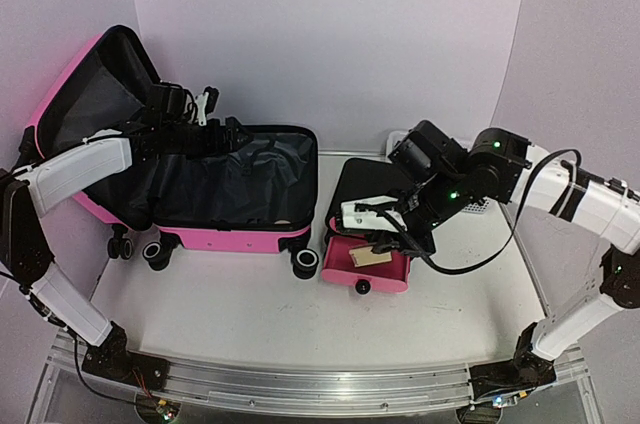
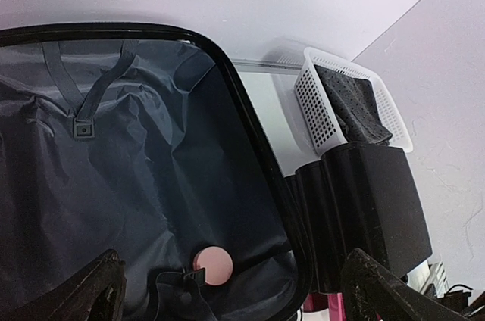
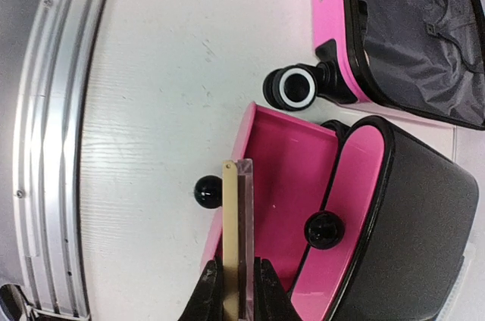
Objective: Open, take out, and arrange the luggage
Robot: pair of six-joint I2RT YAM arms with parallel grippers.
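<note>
The table (image 1: 250, 329) spreads under both arms. The luggage (image 1: 230, 238) lies open on it, directly under the left gripper (image 1: 236, 134), its lid propped up behind and left of those fingers. Their tips (image 2: 91, 291) stand wide apart at the wrist view's lower corners, holding nothing, with black lining below them. A cabinet (image 1: 365, 184) sits right of the luggage, beyond the left gripper's right fingertip and under the right gripper (image 3: 235, 294). A white basket (image 2: 314, 116) with dark cloth (image 2: 352, 105) in it stands farther out past that fingertip, behind the cabinet. The cabinet's pink drawer (image 3: 280, 177) is pulled out just beneath the right fingers. These fingers are pinched narrow on a thin gold and clear strip (image 3: 233, 222), which juts straight out from them over the drawer's front edge. A luggage wheel (image 3: 297, 88) sits beyond the strip's tip. The drawer's black knob (image 3: 207, 191) is just beside the strip. A small pink disc (image 2: 213, 266) rests on the lining between the left fingertips.
</note>
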